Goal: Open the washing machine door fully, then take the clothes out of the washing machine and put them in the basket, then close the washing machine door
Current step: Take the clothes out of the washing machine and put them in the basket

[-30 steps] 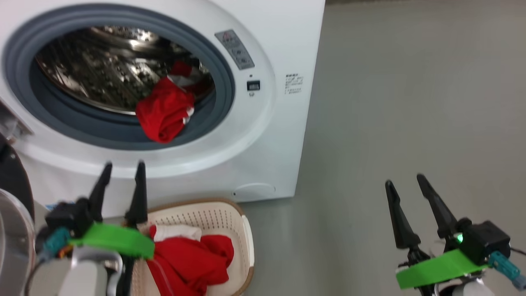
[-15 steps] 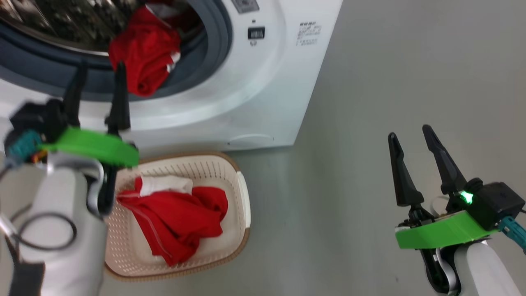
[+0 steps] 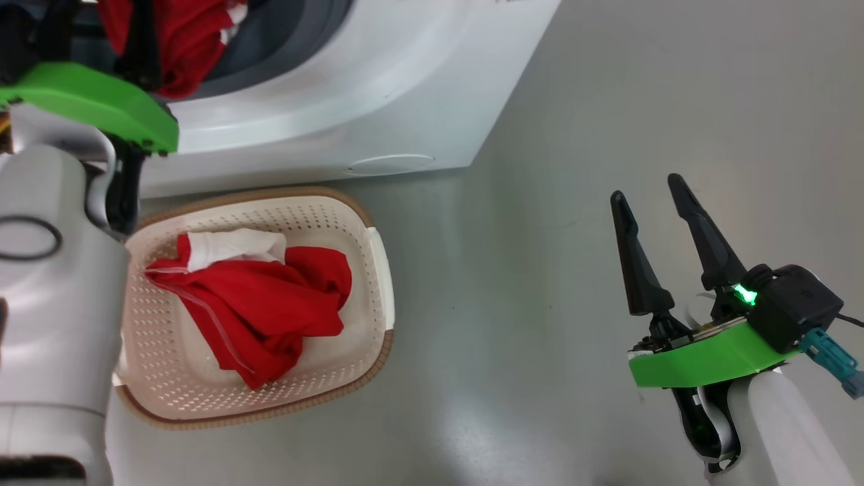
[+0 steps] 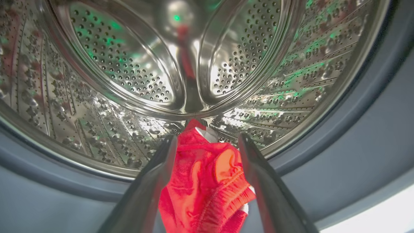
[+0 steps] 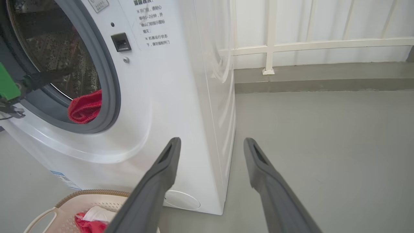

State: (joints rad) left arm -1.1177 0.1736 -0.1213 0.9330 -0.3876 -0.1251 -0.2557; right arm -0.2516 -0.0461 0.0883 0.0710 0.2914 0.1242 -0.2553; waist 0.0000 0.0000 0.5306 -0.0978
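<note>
The left gripper (image 4: 207, 137) has its fingers spread wide, one on each side of a red garment (image 4: 200, 184) that hangs over the lower lip of the steel drum (image 4: 129, 64); the fingers flank the cloth without pinching it. The left wrist view shows this straddle and the grey seal (image 4: 372, 113) around it; the head view cuts the same fingers off at its top edge, against the washing machine (image 3: 378, 88).

The right gripper (image 3: 646, 187) is also wide apart and holds nothing, over bare grey floor (image 3: 574, 101), well clear of the machine. Its wrist view adds a white railing (image 5: 270, 35) behind and a printed label (image 5: 150, 24) on the machine's front.

The basket (image 3: 379, 270) stands on the floor just in front of the machine, with red and white clothes (image 3: 256, 304) in it.

A second ago the left gripper hung below the opening, above the basket's far rim; now it reaches the garment. The head camera has tipped downward since; the right gripper's spread is unchanged.
</note>
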